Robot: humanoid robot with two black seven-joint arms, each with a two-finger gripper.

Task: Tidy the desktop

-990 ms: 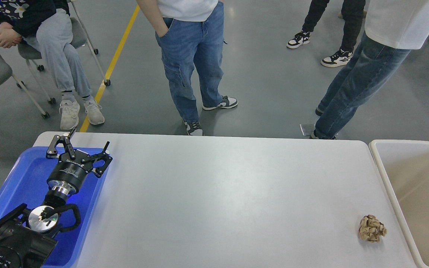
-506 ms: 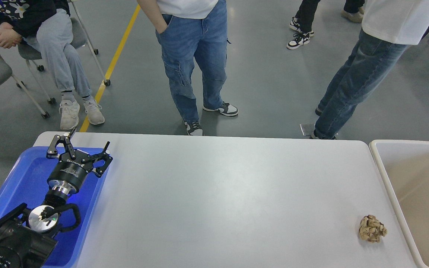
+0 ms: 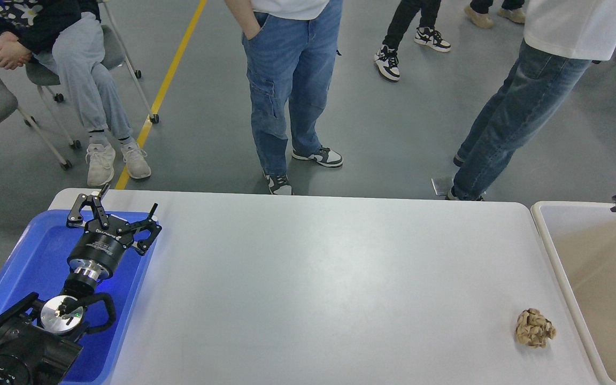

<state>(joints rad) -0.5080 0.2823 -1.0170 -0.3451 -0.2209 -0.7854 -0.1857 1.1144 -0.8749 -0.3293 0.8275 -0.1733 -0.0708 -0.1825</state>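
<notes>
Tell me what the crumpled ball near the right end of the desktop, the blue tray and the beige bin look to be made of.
Crumpled ball: likely brown paper, matte, with sharp irregular creases. Blue tray: apparently moulded plastic, glossy, with rounded rim and soft highlights. Beige bin: probably plastic too, smooth, with a thick rounded rim. Desktop: matte white-grey, perhaps laminate; cannot tell for sure.

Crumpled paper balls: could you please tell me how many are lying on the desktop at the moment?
1. The only crumpled paper ball lies near the right front corner of the desktop, close to the beige bin. Nothing else sits on the white surface, though the table's near edge is out of view.
</notes>
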